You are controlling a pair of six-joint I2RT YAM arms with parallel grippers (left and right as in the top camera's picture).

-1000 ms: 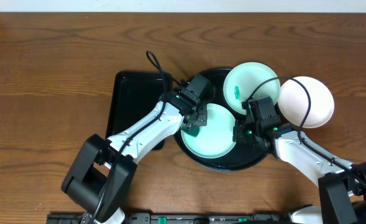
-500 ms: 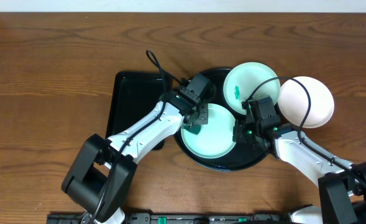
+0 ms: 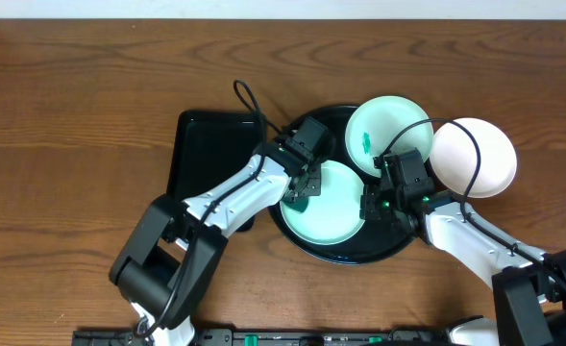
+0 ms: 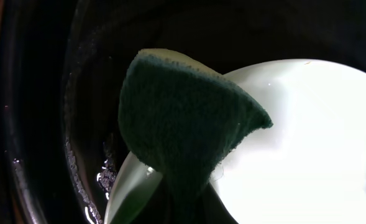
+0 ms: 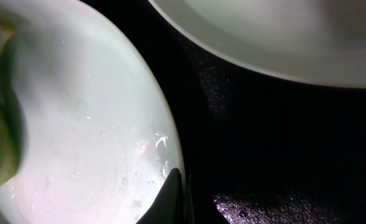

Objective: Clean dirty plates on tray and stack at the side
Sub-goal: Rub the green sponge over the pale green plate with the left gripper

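Tray (image 3: 340,255) glossy black; plates (image 3: 326,207) smooth, glossy; sponge (image 4: 183,124) rough, fibrous; table (image 3: 90,96) wood-grained.

Left claw (image 3: 303,188), tips behind the green sponge (image 4: 183,124); upper plate (image 5: 282,37) partly beyond the top edge.

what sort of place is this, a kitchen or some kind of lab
Probably a robot lab bench staged for dishwashing, not a real kitchen: a bare wooden table with no sink in view, a round black tray holding mint plates, and a green scouring sponge in the left gripper.

Green sponge (image 4: 181,121) over pale plate (image 4: 307,149)
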